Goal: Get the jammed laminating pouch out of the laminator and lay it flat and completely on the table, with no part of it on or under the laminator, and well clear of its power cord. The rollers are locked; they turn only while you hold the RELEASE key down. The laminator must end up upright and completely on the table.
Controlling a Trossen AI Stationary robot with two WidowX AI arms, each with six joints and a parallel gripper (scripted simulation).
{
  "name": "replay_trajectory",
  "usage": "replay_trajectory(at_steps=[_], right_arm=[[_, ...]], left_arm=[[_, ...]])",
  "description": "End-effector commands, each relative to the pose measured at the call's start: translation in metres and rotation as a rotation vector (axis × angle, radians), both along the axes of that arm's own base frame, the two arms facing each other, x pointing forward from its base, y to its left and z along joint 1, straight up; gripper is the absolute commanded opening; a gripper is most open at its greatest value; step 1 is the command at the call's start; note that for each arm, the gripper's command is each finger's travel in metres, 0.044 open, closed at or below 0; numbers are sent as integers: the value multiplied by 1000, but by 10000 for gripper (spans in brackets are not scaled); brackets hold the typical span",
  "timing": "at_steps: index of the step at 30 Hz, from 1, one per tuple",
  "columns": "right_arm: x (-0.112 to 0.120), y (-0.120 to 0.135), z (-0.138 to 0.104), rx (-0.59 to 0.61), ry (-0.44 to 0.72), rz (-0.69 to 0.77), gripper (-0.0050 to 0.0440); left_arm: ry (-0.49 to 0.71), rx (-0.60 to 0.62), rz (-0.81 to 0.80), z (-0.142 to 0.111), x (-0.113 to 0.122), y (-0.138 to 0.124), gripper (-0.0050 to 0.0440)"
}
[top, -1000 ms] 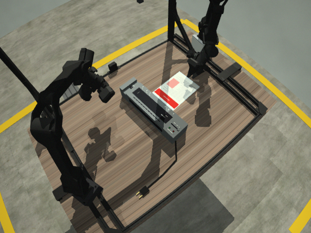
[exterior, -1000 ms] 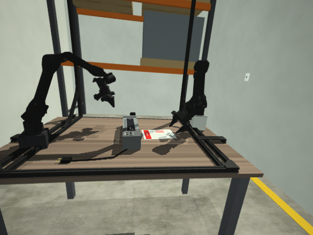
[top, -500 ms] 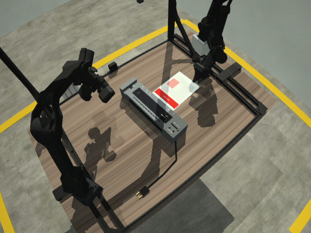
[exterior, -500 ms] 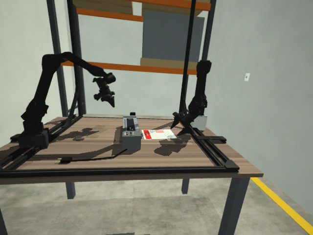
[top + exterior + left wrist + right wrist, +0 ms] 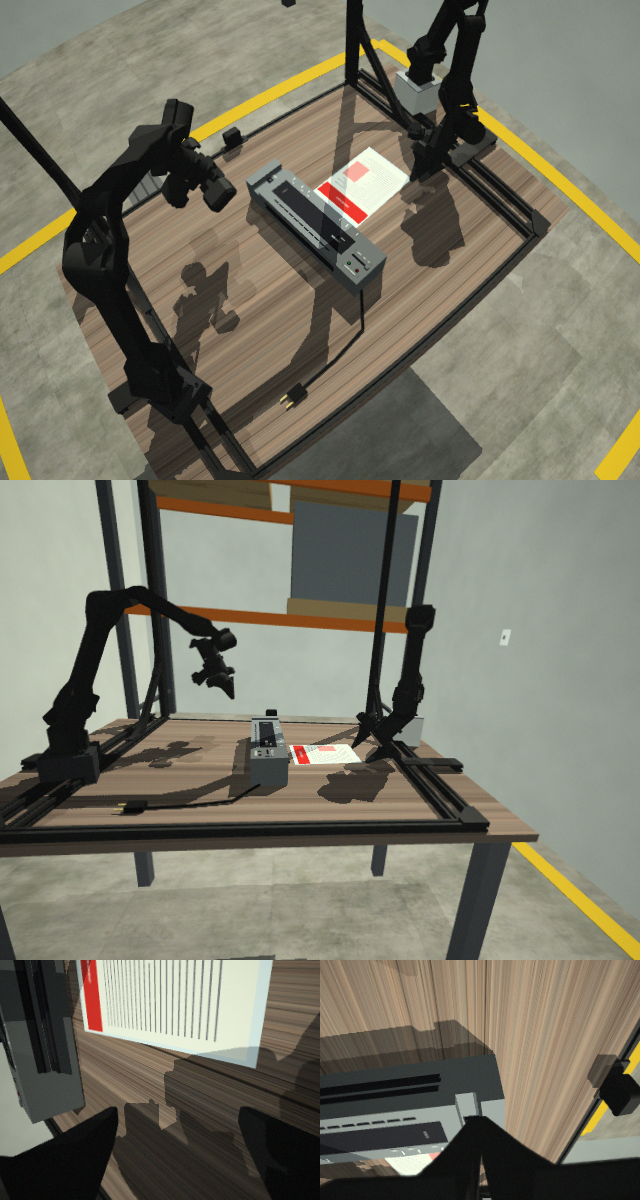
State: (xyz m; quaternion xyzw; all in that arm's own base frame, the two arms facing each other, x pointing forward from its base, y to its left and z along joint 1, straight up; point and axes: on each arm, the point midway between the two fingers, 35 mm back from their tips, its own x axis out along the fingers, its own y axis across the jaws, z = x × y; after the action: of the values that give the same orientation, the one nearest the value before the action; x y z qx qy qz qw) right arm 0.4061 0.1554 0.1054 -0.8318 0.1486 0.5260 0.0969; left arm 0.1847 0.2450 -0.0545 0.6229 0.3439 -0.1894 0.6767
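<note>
Working from the left of the exterior view, I'm seeing my right gripper [image 5: 220, 195] [image 5: 232, 697] [image 5: 478, 1123] hanging in the air above the desk [image 5: 268, 320] [image 5: 310, 810] [image 5: 130, 1065] [image 5: 535, 1035], its fingers clenched together with nothing between them and their tips pointing downward.

Below and nearer the camera, the plug [image 5: 296, 393] [image 5: 135, 806] is lying with its prongs pointing left, and the power cord [image 5: 362, 312] [image 5: 196, 805] is running back from it to the laminator's control end.

The laminator [image 5: 310, 222] [image 5: 268, 769] [image 5: 65, 1090] [image 5: 490, 1080] is standing upright on the desk, its long axis running from the control end nearest the camera toward the far edge.

Just to its right, the pouch [image 5: 362, 187] [image 5: 325, 754] [image 5: 175, 1000] [image 5: 412, 1165] is lying flat, its long axis pointing roughly square away from the laminator. Its red band [image 5: 342, 203] [image 5: 300, 754] [image 5: 93, 1005] is facing the laminator; I can't tell whether that edge is touching.

Farthest right, my left gripper [image 5: 413, 164] [image 5: 360, 753] [image 5: 178, 1114] is hovering low by the pouch's outer end, fingers spread and released, holding nothing.
</note>
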Motion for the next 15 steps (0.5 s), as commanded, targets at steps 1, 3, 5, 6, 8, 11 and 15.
replay_trajectory(at_steps=[1, 3, 5, 6, 8, 11, 15], right_arm=[[2, 1, 10, 12, -23, 0, -50], [2, 1, 10, 12, -23, 0, -50], [2, 1, 10, 12, -23, 0, -50], [2, 1, 10, 12, -23, 0, -50], [2, 1, 10, 12, -23, 0, -50], [2, 1, 10, 12, -23, 0, -50], [2, 1, 10, 12, -23, 0, -50]], left_arm=[[-2, 4, -4, 2, 1, 2, 338], [-2, 3, -5, 2, 1, 7, 338], [-2, 3, -7, 2, 0, 12, 338], [-2, 3, -8, 2, 0, 14, 338], [-1, 3, -9, 2, 0, 19, 338], [-1, 2, -12, 2, -1, 27, 338], [-1, 2, -13, 2, -1, 32, 338]])
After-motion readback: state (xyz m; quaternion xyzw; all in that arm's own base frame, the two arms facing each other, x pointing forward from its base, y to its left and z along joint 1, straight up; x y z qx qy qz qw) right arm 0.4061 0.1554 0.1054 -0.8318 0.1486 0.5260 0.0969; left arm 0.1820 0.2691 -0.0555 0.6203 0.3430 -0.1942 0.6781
